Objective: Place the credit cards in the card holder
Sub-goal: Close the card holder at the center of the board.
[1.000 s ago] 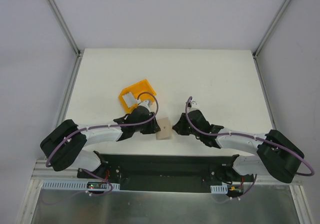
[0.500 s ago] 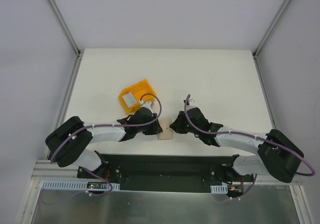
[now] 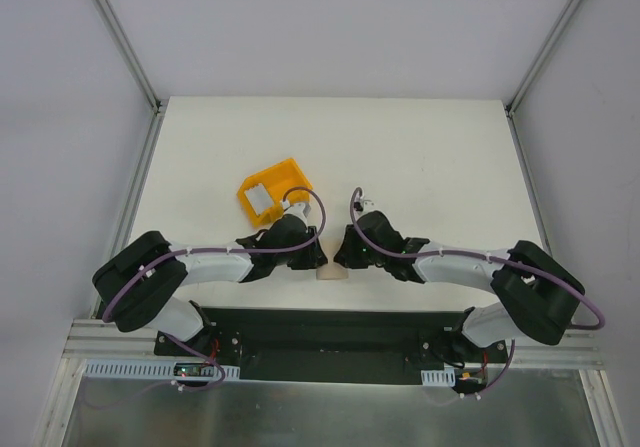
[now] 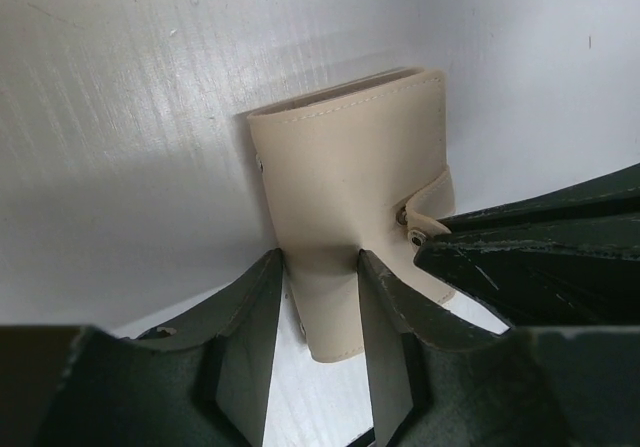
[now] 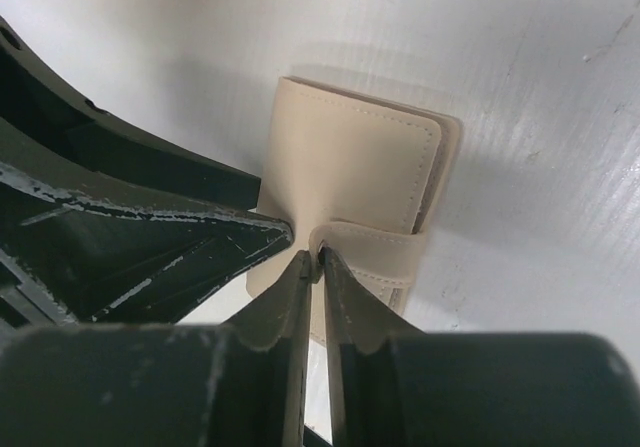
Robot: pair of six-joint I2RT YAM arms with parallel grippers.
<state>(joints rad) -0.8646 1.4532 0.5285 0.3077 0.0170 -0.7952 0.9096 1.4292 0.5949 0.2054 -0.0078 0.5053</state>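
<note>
- Top view: card holder point(image 3: 328, 273) mostly hidden. Only a beige sliver shows between the 2 wrists, near the front edge of the white table point(image 3: 430, 167).
- Credit cards point(image 3: 259, 200): a silvery-grey patch inside the yellow bin point(image 3: 287, 175), behind the left wrist and well apart from the card holder. The count can't be made out.
- Both grippers' dark fingertips show from above; the wrist views show them closer up.
- Left gripper point(image 4: 320, 264): jaws partly apart, nothing clamped between them. One finger sits just beside the card holder's edge and the other overlaps its face. Can't tell whether either presses on it.
- Card holder lies flat and folded. Its near end is cut off by the left fingers.
- Right gripper point(image 5: 318, 257): jaws almost together, pinching the tip of the closure strap point(image 5: 378, 254), which wraps round the card holder's folded edge.
- Snap stud point(image 4: 402, 216) shows at the strap's end, beside the right gripper's tip.
- Left gripper's dark tip touches the card holder just beside the pinched strap.
</note>
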